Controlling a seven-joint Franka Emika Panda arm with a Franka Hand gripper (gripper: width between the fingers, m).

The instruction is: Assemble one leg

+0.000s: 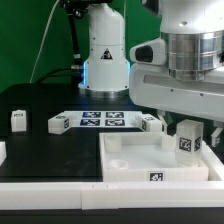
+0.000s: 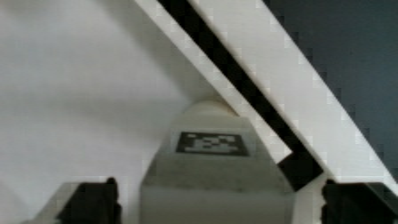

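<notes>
Ext view's left first: I see a loose peg [image 1: 18, 119], a second peg [image 1: 58, 124], then the marker board [image 1: 100, 120] w/ a third peg [image 1: 150, 122] just beside its right end. The white panel [image 1: 125, 178] lies front-right. At far right the gripper [image 1: 187, 125] is open around the leg [image 1: 187, 142], which stands upright over the panel's front-right corner; can't tell if it's seated. Wrist cam: the tagged leg [image 2: 214, 145] sits between the fingers [image 2: 299, 172].
</notes>
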